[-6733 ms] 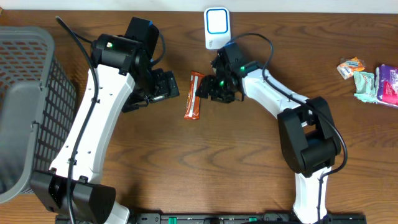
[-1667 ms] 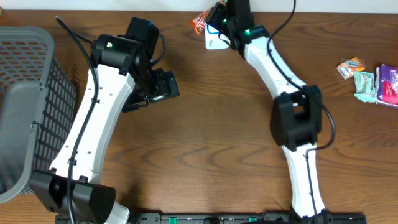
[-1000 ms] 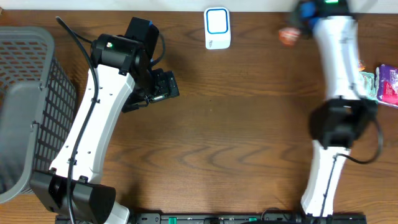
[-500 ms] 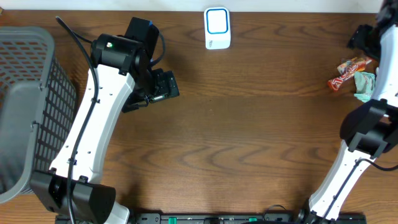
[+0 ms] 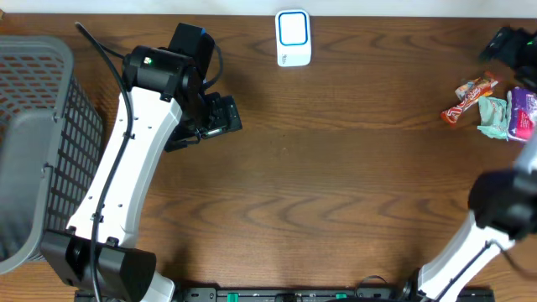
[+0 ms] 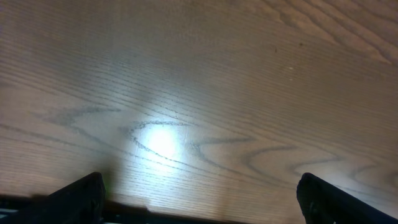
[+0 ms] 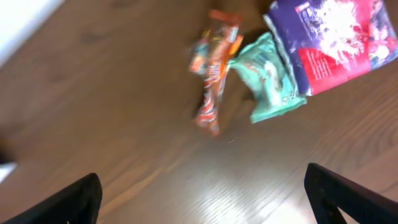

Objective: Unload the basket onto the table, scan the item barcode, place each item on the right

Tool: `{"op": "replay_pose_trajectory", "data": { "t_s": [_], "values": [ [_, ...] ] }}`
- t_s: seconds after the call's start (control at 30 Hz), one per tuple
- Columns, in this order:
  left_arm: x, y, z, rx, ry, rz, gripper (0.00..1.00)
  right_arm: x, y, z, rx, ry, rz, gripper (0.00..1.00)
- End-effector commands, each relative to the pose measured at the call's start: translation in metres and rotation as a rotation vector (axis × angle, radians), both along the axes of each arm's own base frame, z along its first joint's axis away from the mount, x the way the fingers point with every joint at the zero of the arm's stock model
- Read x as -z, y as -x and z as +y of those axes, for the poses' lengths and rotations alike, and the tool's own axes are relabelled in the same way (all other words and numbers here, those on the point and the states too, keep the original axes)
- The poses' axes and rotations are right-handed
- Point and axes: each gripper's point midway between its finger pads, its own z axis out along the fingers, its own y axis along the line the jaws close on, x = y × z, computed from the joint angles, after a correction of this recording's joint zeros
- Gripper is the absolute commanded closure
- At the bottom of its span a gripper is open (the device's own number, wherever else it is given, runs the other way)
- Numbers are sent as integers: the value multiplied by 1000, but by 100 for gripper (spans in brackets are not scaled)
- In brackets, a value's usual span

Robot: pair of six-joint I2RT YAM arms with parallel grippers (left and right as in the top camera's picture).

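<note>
Overhead, orange bar (image 5: pixel 464 100) now released beside packets (image 5: pixel 493 113), right hand (image 7: pixel 202 198) apparently clear

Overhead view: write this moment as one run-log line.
snack bar: on table, unheld | right gripper: open, empty | left gripper: open, empty

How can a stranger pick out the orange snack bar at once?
Go to the right end of the wooden table. The snack bar lies leftmost in the cluster there, next to a green packet. Only it is long, thin and orange-red.
</note>
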Motion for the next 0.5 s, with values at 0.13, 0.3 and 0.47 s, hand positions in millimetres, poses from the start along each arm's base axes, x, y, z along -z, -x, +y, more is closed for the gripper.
{"op": "replay_pose_trajectory", "data": {
  "t_s": [0.13,0.3,0.47],
  "values": [
    [1,0,2,-2,-8,5,2,-93,78,101,-209,-67,-113,1],
    [1,0,2,-2,-8,5,2,-110,118,148,-325,-17,-138,1],
    [1,0,2,-2,-8,5,2,-112,157,157,-328,105,-149,1]
  ]
}}
